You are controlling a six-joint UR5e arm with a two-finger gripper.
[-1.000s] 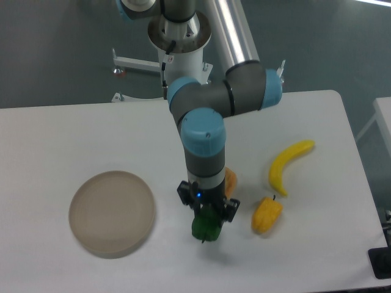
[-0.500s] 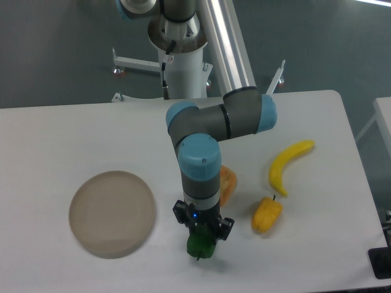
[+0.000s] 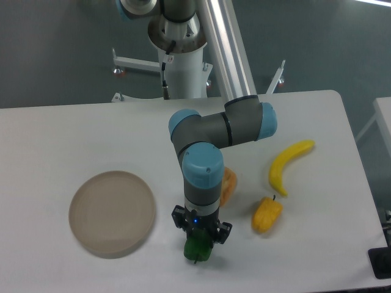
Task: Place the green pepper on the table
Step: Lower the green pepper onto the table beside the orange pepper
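Note:
The green pepper (image 3: 197, 248) is dark and glossy, low over the white table (image 3: 55, 134) near its front edge, right of the plate. My gripper (image 3: 199, 237) points straight down and is shut on the green pepper's top. Whether the pepper touches the tabletop cannot be told from this view. The fingers hide the pepper's upper part.
A round beige plate (image 3: 112, 212) lies at the left. An orange fruit (image 3: 228, 184) sits partly behind the arm. A yellow-orange pepper (image 3: 267, 214) and a banana (image 3: 288, 164) lie to the right. The robot base (image 3: 182, 55) stands at the back.
The gripper has carried the green pepper down and slightly left toward the table's front edge. The other objects have stayed put.

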